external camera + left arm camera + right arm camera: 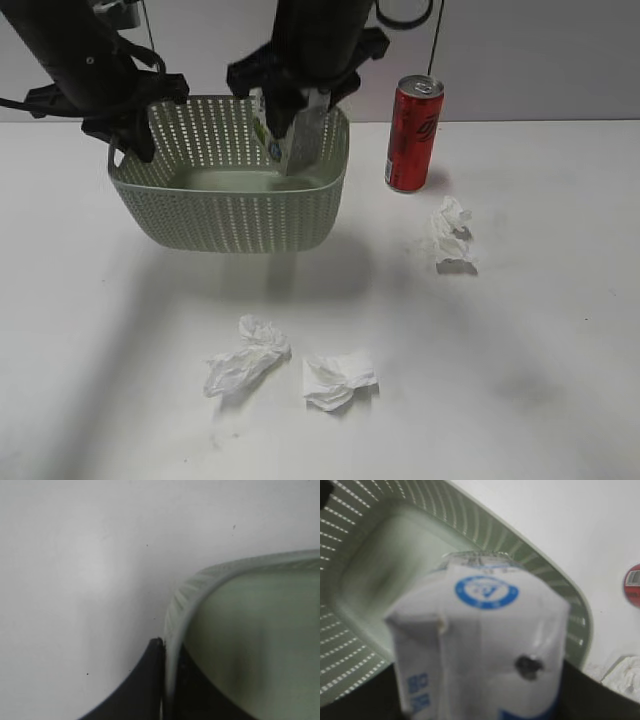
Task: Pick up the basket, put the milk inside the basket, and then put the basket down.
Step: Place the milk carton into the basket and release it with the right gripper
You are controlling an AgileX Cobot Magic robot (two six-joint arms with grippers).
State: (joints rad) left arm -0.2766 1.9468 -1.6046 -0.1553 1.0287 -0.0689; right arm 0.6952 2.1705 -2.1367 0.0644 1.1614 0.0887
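Note:
The pale sage-green basket (pixel 235 215) hangs above the table, its shadow on the surface below. My left gripper (pixel 135 125) is shut on the basket's left rim; the left wrist view shows the rim (pixel 192 592) pinched between the dark fingers (pixel 167 680). My right gripper (pixel 295 105) is shut on the milk (pixel 290 140), a white carton with blue and green print, and holds it inside the basket's open top. In the right wrist view the milk (pixel 480 640) fills the middle, over the basket's floor (pixel 385 575).
A tall red drink can (pixel 413 132) stands to the right of the basket. Crumpled white tissues lie at the right (pixel 450 232) and at the front (pixel 247 357), (pixel 338 378). The can's edge shows in the right wrist view (pixel 633 585).

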